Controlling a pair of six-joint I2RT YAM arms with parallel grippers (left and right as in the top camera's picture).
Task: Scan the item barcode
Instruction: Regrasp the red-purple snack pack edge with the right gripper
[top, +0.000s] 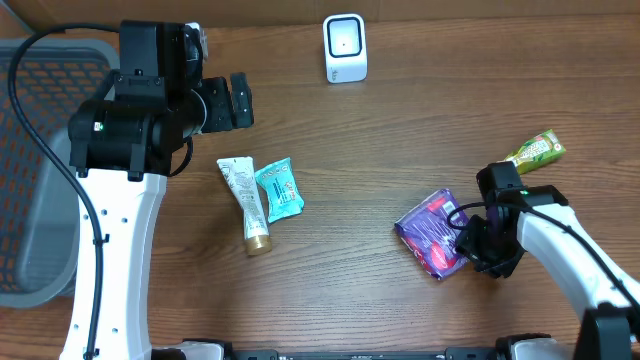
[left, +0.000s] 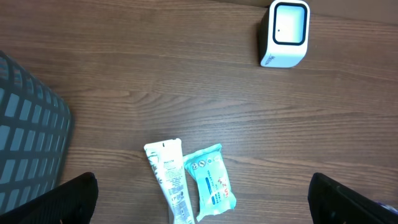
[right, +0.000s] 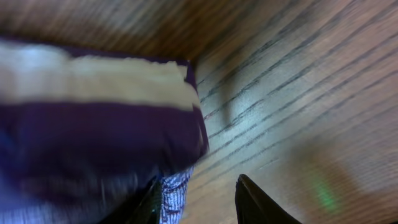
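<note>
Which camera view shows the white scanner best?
The left wrist view: the white scanner appears large and sharp, with its dark-framed window clear. The overhead view shows the scanner whole but small, near the far edge of the table. The right wrist view misses it, showing only a blurred purple packet.

Left arm (top: 112, 250), left of scanner (top: 345, 48): long white link, rounded edges, small dark dots along face. Black boxy joint housings at its scanner-side end, tiny green light (top: 99, 126) on one. Thick black cable (top: 11, 85) looping on side away from scanner. Left fingers (left: 65, 200): flat, matte black.

Right arm (top: 575, 255), right of scanner: white curved link, black wrist block, small green indicator (top: 522, 192), thin black wire (top: 470, 207). Right fingers (right: 258, 202): dark, tapered.
</note>
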